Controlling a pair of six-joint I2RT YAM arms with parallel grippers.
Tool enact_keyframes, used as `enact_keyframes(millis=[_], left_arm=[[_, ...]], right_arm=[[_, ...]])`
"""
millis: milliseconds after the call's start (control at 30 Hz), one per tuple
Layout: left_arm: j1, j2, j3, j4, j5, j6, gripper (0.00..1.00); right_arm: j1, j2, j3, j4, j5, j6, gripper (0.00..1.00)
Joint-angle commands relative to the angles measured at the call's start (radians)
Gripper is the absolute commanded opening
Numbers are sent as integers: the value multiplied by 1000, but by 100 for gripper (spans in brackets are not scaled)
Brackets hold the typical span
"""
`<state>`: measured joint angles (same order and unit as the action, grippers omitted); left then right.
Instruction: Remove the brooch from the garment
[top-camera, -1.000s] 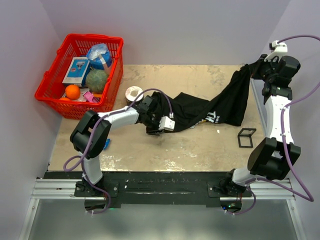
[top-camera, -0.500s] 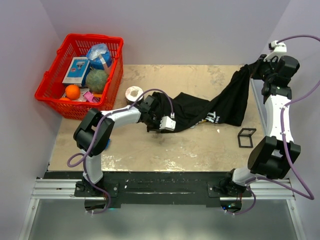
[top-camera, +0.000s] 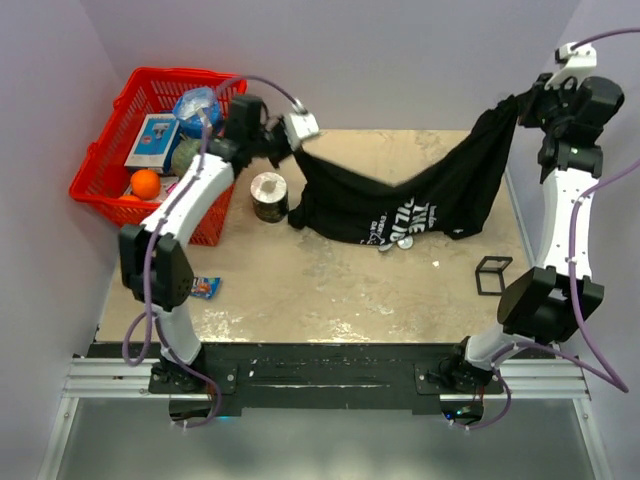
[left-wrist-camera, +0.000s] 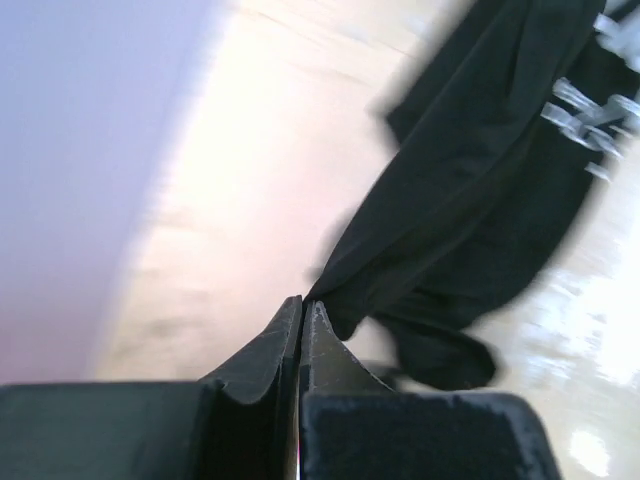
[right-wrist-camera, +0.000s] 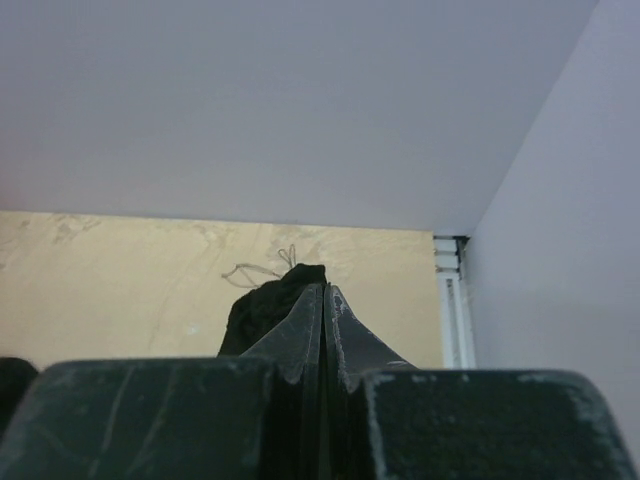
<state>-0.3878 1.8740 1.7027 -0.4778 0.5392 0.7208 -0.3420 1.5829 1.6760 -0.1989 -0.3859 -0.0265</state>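
Observation:
The black T-shirt (top-camera: 400, 200) with white lettering hangs stretched in the air between my two grippers. My left gripper (top-camera: 292, 140) is shut on its left corner, high at the back left by the basket. In the left wrist view the jaws (left-wrist-camera: 303, 302) pinch the black cloth (left-wrist-camera: 480, 180). My right gripper (top-camera: 528, 104) is shut on the other end, high at the back right; the cloth bunch (right-wrist-camera: 262, 305) shows beside its jaws (right-wrist-camera: 325, 290). Small pale round pieces (top-camera: 395, 243) sit at the shirt's lower edge; I cannot tell whether they are the brooch.
A red basket (top-camera: 105, 190) with a ball, an orange and packets stands at the back left. A round tin (top-camera: 268, 195) stands beside it. A small black frame (top-camera: 492, 275) lies at the right, a blue packet (top-camera: 205, 288) at the left front.
My left gripper has risen from the table's middle to the back left, pulling the shirt up. The right gripper rose a little. The shirt now hangs spread with its lettering showing.

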Motion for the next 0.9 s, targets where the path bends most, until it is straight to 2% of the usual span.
enact_keyframes(millis=[0,133,300,500,633,867], left_arm=[[49,-179,156,79,13,-104,0],[53,-260,159,133,-74,-89,0],[53,-360,230,117,-172,-81,0],[50,-487,296,87,-185,-70,0],[50,-526,443,-28,-195,-109,0],[50,-703,423,-19,-242,-129,0]], right_arm=[[1,-24,223,-37,48,-105,0],[0,-47,303,-37,21,-139,0],[-2,-142,251,64,-31,-124,0],[-9,-310,205,144,-68,-87,0],[-8,-382,248,115,-79,-47,0],[-8,-494,284,93,-70,-13,0]])
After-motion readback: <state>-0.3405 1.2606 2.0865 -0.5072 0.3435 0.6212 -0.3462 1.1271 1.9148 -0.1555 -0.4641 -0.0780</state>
